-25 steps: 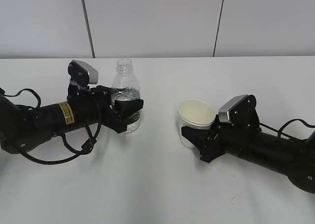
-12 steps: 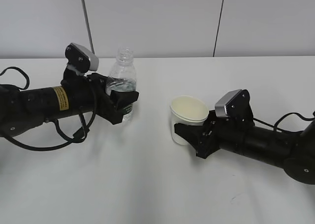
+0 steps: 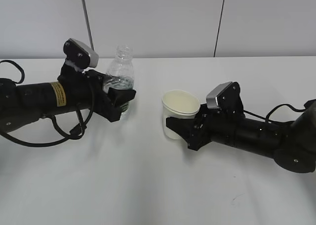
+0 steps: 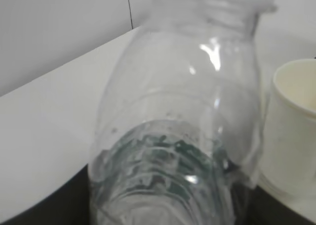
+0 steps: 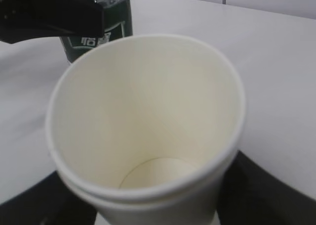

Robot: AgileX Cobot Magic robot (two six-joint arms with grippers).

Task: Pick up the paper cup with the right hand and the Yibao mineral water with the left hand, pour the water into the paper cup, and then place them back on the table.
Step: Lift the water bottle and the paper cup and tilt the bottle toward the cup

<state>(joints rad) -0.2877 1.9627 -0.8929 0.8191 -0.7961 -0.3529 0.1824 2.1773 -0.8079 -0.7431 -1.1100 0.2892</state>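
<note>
My left gripper [image 3: 117, 97] is shut on the Yibao mineral water bottle [image 3: 120, 74], clear and capless, and holds it above the white table [image 3: 148, 185], tilted slightly right. The bottle fills the left wrist view [image 4: 182, 136], with water in its lower part. My right gripper [image 3: 181, 128] is shut on the white paper cup [image 3: 178, 117] and holds it lifted, tilted slightly right, away from the bottle. In the right wrist view the cup [image 5: 148, 121] looks empty, with the bottle's green label [image 5: 106, 32] behind it. The cup's side shows in the left wrist view [image 4: 291, 136].
A grey panelled wall [image 3: 158, 17] stands behind the table's far edge. Black cables [image 3: 69, 131] loop under the left arm, and a cable [image 3: 276, 109] trails beside the right arm. The table's front part shows a few small dark specks [image 3: 237, 198].
Both arms have lifted off the table. The bottle has moved up and left in my left gripper. The cup has moved left toward the bottle in my right gripper.
</note>
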